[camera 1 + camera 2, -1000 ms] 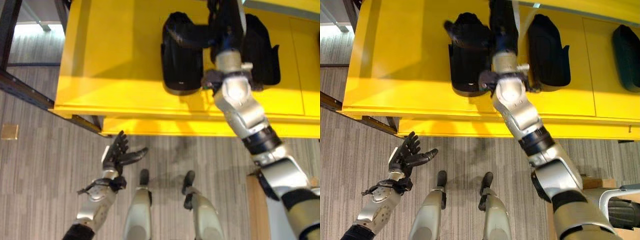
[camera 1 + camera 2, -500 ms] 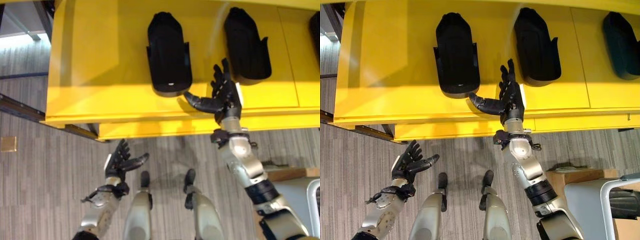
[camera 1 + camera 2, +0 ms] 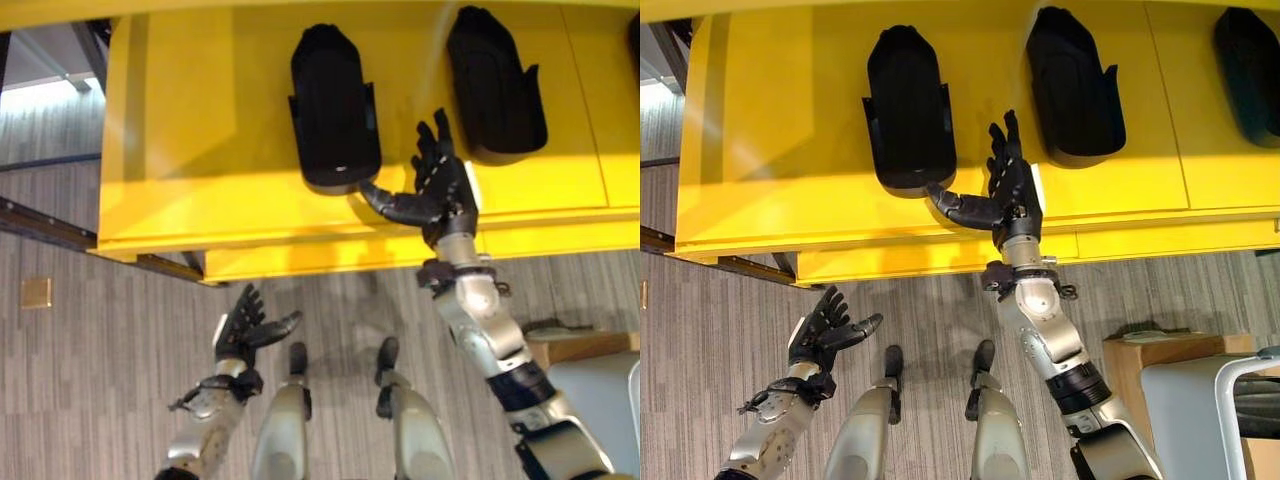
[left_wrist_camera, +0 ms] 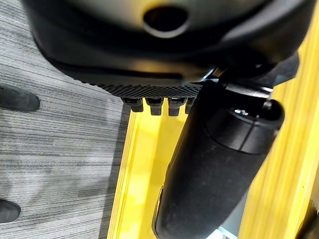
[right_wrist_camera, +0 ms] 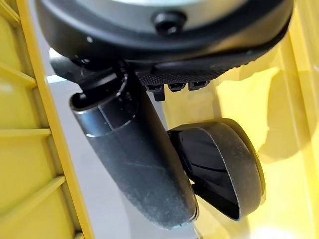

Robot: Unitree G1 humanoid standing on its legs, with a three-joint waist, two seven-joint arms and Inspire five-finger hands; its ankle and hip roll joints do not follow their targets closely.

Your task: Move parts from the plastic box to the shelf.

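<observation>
Black part (image 3: 334,105) lies just beside right hand (image 3: 440,195) (fingers spread).

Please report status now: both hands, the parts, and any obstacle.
Right hand open, empty, over yellow shelf between two black parts. Left hand open, low, idle. No obstacle seen.

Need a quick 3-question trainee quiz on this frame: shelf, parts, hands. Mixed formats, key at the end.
1. True or false: the right hand is curled round a black part.
2. Multiple choice: the left hand is A) on the yellow shelf, B) low over the grey floor, open, C) gripping a part.
3. Fill in: the right hand's thumb points toward the near end of the ____ of the two parts beside it.

Key:
1. False. It is open, fingers straight, over the shelf between the left part and the middle part.
2. B.
3. Left.
</observation>
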